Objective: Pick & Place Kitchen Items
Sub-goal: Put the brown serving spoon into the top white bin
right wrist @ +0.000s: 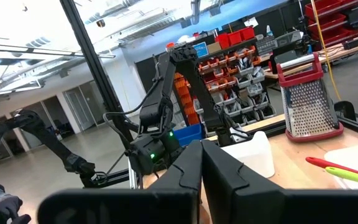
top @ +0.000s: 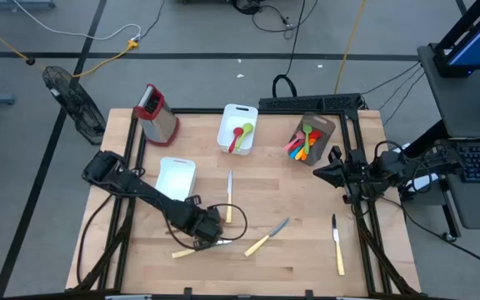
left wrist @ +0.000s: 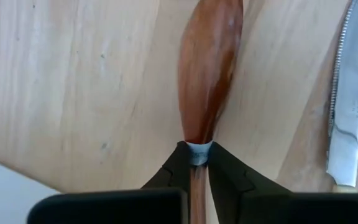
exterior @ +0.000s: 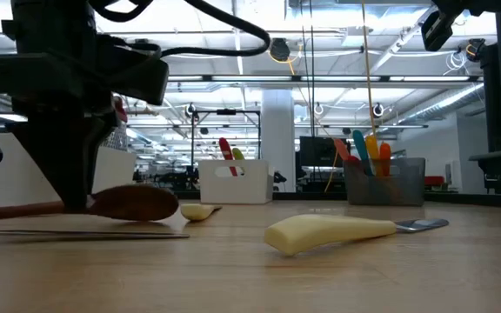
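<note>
My left gripper (top: 209, 233) points down at the table's near left and is shut on a brown wooden spoon (left wrist: 207, 68). The spoon's bowl (exterior: 136, 202) shows low over the wood in the low view, its handle running level to the left. Three cream-handled knives (top: 229, 198) (top: 267, 237) (top: 337, 247) lie flat on the table. Another knife (left wrist: 347, 112) lies right beside the spoon. A red and a green spoon (top: 242, 133) rest in the far white tub (top: 238, 112). My right gripper (right wrist: 201, 158) is shut, with nothing in it, raised at the table's right (top: 319, 173). My left gripper pinches the wooden spoon's neck (left wrist: 197, 138), just behind the bowl, between its two fingers (left wrist: 174, 163). The fingers come from above, pointing down, and lie across the spoon. The spoon sits about level; whether it is clear of the table I cannot tell.
A second white tub (top: 176, 177) stands just beyond my left arm. A red-topped metal grater (top: 157, 112) stands at the far left. A brown holder (top: 311, 137) with several coloured utensils stands at the far right. Bare wood lies between the knives at the near middle.
</note>
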